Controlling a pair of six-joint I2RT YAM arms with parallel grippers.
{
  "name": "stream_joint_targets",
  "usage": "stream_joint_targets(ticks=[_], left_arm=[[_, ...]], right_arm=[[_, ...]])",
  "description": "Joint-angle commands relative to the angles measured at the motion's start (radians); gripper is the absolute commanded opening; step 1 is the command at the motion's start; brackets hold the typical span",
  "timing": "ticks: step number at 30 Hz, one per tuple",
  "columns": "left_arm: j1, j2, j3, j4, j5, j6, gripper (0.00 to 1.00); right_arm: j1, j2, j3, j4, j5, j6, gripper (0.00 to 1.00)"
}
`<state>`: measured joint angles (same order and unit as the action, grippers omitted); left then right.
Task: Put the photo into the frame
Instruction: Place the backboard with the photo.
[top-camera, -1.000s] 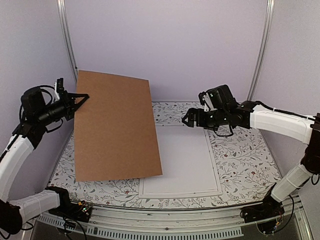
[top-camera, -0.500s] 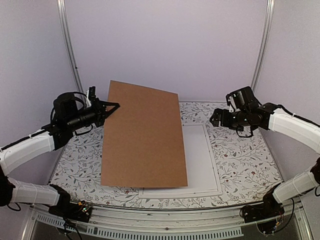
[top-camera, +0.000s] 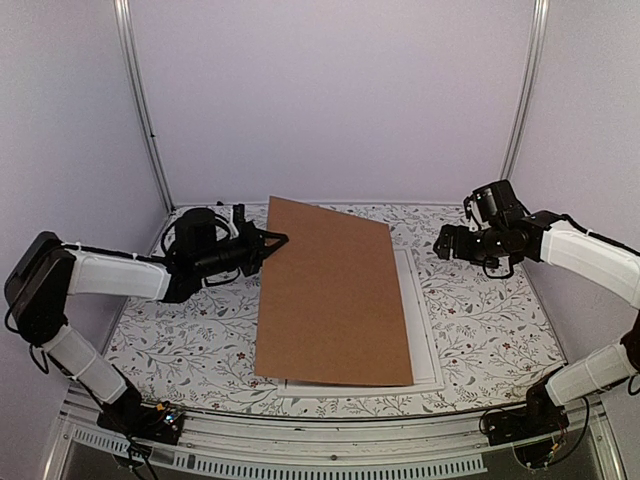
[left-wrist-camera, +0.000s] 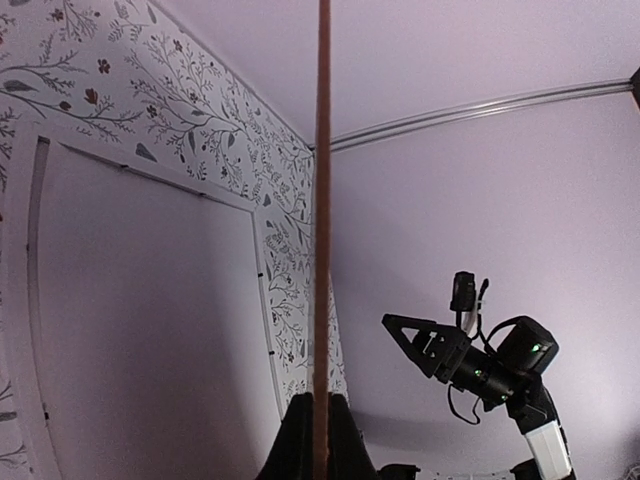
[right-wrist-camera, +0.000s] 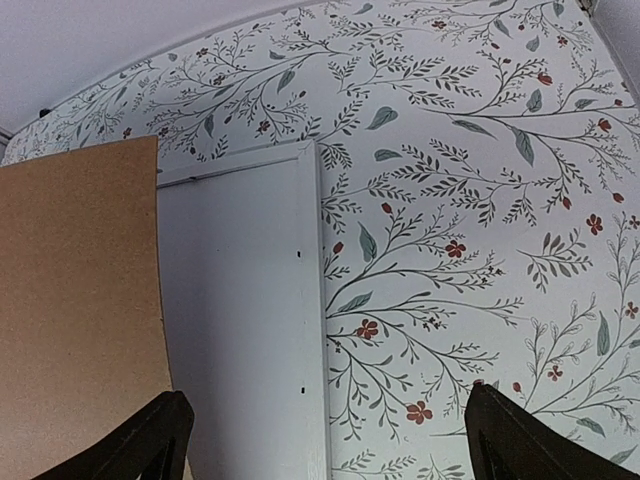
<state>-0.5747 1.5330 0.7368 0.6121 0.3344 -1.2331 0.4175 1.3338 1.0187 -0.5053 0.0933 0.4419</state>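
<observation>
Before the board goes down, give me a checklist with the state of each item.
1. Left tool has a firm hold on the board: ok, it is shut on the board's far left edge.
2. Right tool is out of the way: ok, it is open, holds nothing and hovers right of the frame.
3. Board lies flat: not ok, it is tilted with the held edge raised.
4. Board lines up with the frame: not ok, it overhangs the frame's left side and leaves a strip on the right uncovered.
5. Photo is in the frame: cannot tell, only a white surface shows beside the board.
</observation>
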Motion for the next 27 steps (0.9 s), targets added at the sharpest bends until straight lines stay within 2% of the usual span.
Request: stream_joint_targets(ticks=[1, 9, 27], left_arm=[[-0.038, 0.081, 0.052, 0.215, -0.031, -0.1, 0.0], [-0.073, 0.234, 0.097, 0.321, -0.036, -0.163, 0.0], [-0.08, 0.321, 0.142, 0.314, -0.046, -0.152, 0.0]], right_arm=[[-0.008, -0.005, -0.015, 0.003, -0.007, -0.024, 0.99], [-0.011, 0.014, -0.018, 0.008, -0.008, -0.036, 0.99], [-0.011, 0.027, -0.026, 0.013, -0.014, -0.042, 0.99]])
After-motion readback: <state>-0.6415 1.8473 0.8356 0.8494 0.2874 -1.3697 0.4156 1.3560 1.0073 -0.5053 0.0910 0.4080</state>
